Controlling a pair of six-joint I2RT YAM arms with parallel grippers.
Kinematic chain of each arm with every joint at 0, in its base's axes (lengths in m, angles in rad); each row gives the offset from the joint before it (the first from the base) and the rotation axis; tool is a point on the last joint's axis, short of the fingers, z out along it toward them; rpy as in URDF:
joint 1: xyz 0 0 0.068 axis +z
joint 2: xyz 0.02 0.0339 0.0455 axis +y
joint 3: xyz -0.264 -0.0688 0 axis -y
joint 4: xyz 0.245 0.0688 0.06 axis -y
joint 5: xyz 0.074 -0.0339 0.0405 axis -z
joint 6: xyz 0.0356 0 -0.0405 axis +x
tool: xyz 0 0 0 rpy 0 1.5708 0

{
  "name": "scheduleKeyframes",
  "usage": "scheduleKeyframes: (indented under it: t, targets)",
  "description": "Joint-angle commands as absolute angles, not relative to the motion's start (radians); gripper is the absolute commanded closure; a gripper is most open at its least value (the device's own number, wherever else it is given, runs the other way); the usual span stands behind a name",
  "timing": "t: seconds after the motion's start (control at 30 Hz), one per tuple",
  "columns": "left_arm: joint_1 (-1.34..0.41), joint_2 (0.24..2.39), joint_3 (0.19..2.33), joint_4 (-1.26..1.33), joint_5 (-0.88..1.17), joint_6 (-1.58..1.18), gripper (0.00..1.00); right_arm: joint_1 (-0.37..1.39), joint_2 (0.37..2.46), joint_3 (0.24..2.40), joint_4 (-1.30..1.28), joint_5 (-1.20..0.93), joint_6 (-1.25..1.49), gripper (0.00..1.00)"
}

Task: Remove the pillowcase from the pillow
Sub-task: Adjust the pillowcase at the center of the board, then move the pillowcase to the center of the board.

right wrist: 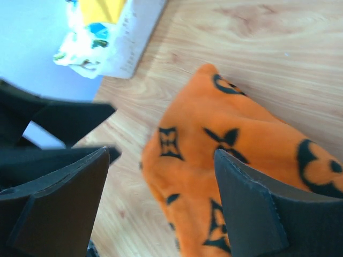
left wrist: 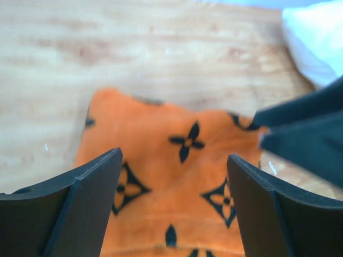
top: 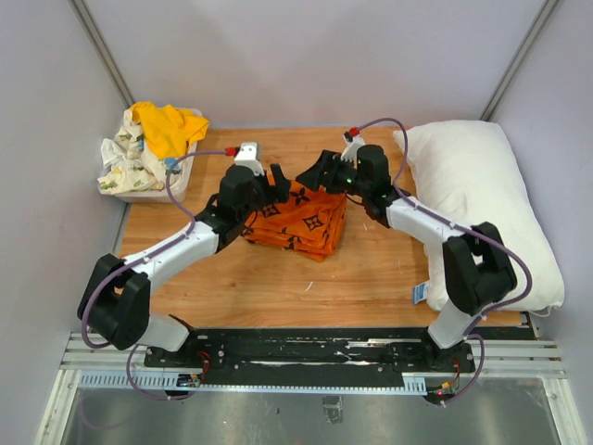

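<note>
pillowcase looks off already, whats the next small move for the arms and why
Probably lift both arms up and back from the pillowcase. It lies folded on the table, apart from the bare pillow at the right, so the job looks done. Both sets of jaws stand open well above the cloth and hold nothing, so there seems to be nothing left to release.
</note>
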State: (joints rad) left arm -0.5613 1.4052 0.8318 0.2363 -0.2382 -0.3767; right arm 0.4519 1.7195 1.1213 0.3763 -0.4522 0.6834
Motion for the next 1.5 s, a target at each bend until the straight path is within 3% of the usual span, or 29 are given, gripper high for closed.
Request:
scheduleKeyframes:
  t: [0.0,0.07,0.23,0.33,0.5,0.93,1.1,1.47]
  targets:
    - [-0.464,1.439,0.913,0.207,-0.084,-0.338,0.25,0.524,1.616,1.055,0.422,-0.283,0.769,0.21]
    - [-0.425,1.463,0.908,0.244,-0.048,-0.353,0.37,0.556,1.584,0.979,0.477,-0.205,0.814,0.27]
    - [-0.410,1.596,0.930,0.272,-0.082,-0.321,0.48,0.611,1.619,0.827,0.634,-0.074,0.896,0.50]
    - [-0.406,1.686,0.929,0.321,-0.074,-0.339,0.60,0.618,1.745,0.837,0.779,-0.161,0.938,0.48]
    - [-0.405,1.791,0.918,0.367,-0.026,-0.384,0.66,0.602,1.896,0.827,0.912,-0.268,1.036,0.47]
    - [-0.501,1.825,0.836,0.536,0.009,-0.558,0.52,0.306,1.756,0.693,0.635,-0.326,0.897,0.46]
    - [-0.546,2.005,1.040,0.533,0.052,-0.539,0.51,0.280,1.662,0.615,0.568,-0.321,0.892,0.46]
    - [-0.654,2.326,1.642,0.304,0.226,-0.387,0.40,0.442,1.458,0.426,0.534,-0.196,1.015,0.41]
